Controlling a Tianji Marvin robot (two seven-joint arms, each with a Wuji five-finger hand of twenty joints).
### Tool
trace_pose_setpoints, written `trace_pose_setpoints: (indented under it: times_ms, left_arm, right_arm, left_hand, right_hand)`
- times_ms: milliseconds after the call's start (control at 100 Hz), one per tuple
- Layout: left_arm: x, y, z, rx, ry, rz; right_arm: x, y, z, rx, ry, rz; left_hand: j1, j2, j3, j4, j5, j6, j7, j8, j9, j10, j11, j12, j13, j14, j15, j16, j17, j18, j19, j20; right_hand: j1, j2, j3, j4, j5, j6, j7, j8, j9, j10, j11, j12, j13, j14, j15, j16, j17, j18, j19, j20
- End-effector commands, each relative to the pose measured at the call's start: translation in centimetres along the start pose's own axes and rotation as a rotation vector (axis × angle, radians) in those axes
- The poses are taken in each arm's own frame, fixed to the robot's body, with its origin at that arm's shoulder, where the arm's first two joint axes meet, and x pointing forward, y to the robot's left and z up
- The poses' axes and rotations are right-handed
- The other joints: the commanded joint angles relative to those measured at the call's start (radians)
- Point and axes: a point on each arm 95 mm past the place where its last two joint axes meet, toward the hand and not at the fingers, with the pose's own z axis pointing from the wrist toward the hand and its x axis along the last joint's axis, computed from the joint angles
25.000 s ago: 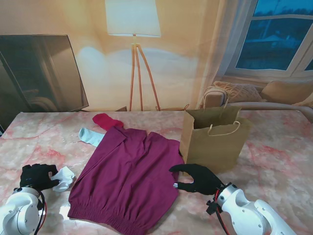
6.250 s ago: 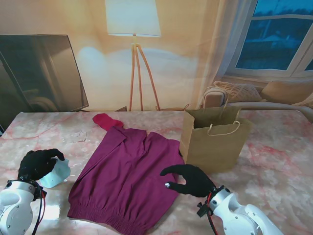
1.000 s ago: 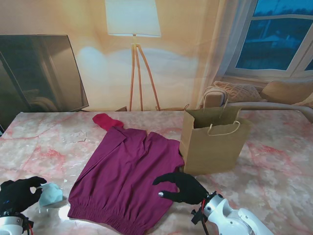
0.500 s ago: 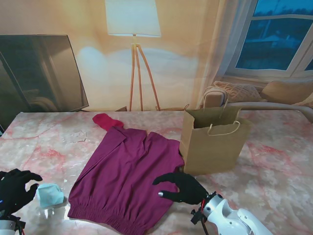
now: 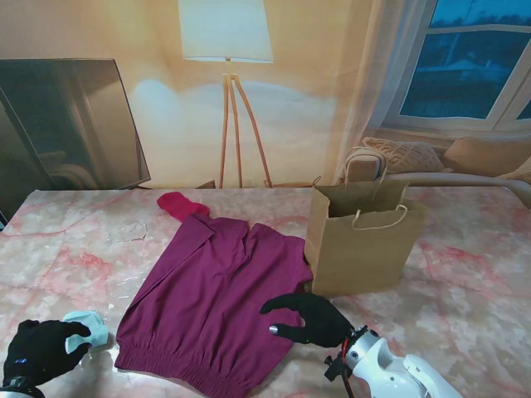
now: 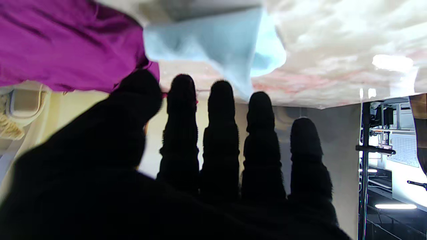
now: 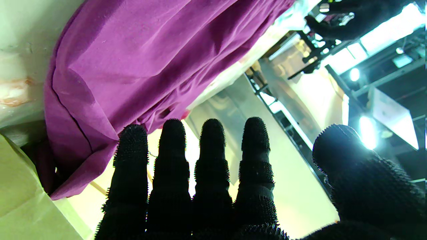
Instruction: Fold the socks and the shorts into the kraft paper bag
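Observation:
The magenta shorts lie spread flat mid-table, waistband nearest me; they also show in the wrist views. A red sock peeks out at their far corner. A folded light-blue sock lies on the table to the left of the shorts. My left hand is at the sock's near side, open, fingers straight, tips at its edge. My right hand hovers open over the shorts' right edge, just in front of the upright kraft bag.
The bag's mouth is open with its cord handles up. A small clear scrap lies on the pink marble table far left. Behind the table stand a floor lamp, a dark screen and a sofa.
Over the last second my left hand let go of the blue sock, opened, then moved nearer to me with its fingertips back at the sock. The right hand stayed put.

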Motion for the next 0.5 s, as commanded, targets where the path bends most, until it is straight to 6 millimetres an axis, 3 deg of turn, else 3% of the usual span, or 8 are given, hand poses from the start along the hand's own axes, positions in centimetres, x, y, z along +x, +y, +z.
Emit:
trace_pose_setpoints:
  times_ms: [0,90,120,250,360,490]
  left_arm:
    - [-0.6,0.8,0.1,-0.031,-0.010,0.032]
    - [-1.0,1.6,0.6,-0.069,-0.025,0.043]
    - [-1.1,1.8,0.8,-0.086,-0.035,0.041]
    - [-1.6,2.8,1.4,-0.134,-0.066,0.037]
    - [-1.8,3.5,2.0,-0.132,-0.064,0.060]
    - [-2.1,3.9,2.5,-0.100,-0.066,0.117]
  right_arm:
    - [0.3,-0.3,0.0,0.003,0.005,0.004]
    - [0.3,-0.3,0.0,0.007,0.004,0.006]
    - [0.3,-0.3,0.1,0.008,0.004,0.007]
    - [0.4,-0.4,0.1,0.012,0.006,0.011]
    - [0.4,-0.4,0.2,0.015,0.007,0.012]
    - [0.4,-0.4,0.2,0.016,0.005,0.013]
  left_hand:
    - [-0.059,0.013,0.029,0.071,-0.051,0.024,-0.068,0.021,-0.103,-0.006,-0.046,-0.043,-0.073,-0.019,-0.057,-0.039,-0.047,-0.001,-0.052,-0.023]
    - [-0.074,-0.009,0.002,0.065,-0.129,0.027,-0.133,0.017,-0.230,-0.018,-0.080,-0.082,-0.152,-0.021,-0.097,-0.066,-0.085,0.001,-0.102,-0.033]
    - [-0.078,-0.013,-0.008,0.063,-0.152,0.030,-0.150,0.015,-0.263,0.008,-0.085,-0.090,-0.171,-0.025,-0.110,-0.077,-0.097,-0.001,-0.119,-0.037]
    - [-0.064,-0.064,-0.002,0.055,-0.261,0.067,-0.242,-0.016,-0.334,0.014,-0.082,-0.106,-0.207,-0.025,-0.132,-0.104,-0.116,-0.001,-0.165,-0.045]
    - [-0.028,-0.128,0.089,0.036,-0.304,0.066,-0.259,-0.036,-0.270,0.009,-0.022,-0.063,-0.154,-0.023,-0.081,-0.073,-0.084,0.005,-0.132,-0.027]
    - [0.045,-0.141,0.174,0.039,-0.257,0.054,-0.176,-0.008,-0.169,-0.015,0.078,0.070,-0.067,-0.017,0.018,0.014,-0.005,0.002,-0.039,-0.020]
  right_hand:
    - [-0.006,0.026,-0.018,0.054,0.011,-0.024,0.014,0.006,0.023,0.008,0.010,0.004,0.011,0.007,0.015,0.015,-0.005,0.000,0.028,0.033]
    - [-0.005,0.026,-0.017,0.054,0.011,-0.025,0.014,0.006,0.024,0.009,0.010,0.004,0.016,0.009,0.018,0.016,-0.004,0.000,0.029,0.033]
    - [-0.005,0.026,-0.018,0.054,0.012,-0.025,0.015,0.006,0.024,0.008,0.010,0.004,0.018,0.010,0.020,0.017,-0.004,0.001,0.029,0.033]
    - [-0.005,0.025,-0.018,0.054,0.011,-0.024,0.015,0.006,0.024,0.009,0.011,0.004,0.021,0.011,0.025,0.022,-0.003,0.001,0.031,0.034]
    - [-0.005,0.025,-0.018,0.054,0.010,-0.025,0.015,0.006,0.024,0.009,0.012,0.005,0.023,0.012,0.026,0.024,-0.002,0.001,0.033,0.034]
    - [-0.005,0.025,-0.019,0.054,0.009,-0.024,0.014,0.006,0.024,0.009,0.012,0.005,0.024,0.011,0.027,0.026,-0.002,0.001,0.033,0.035]
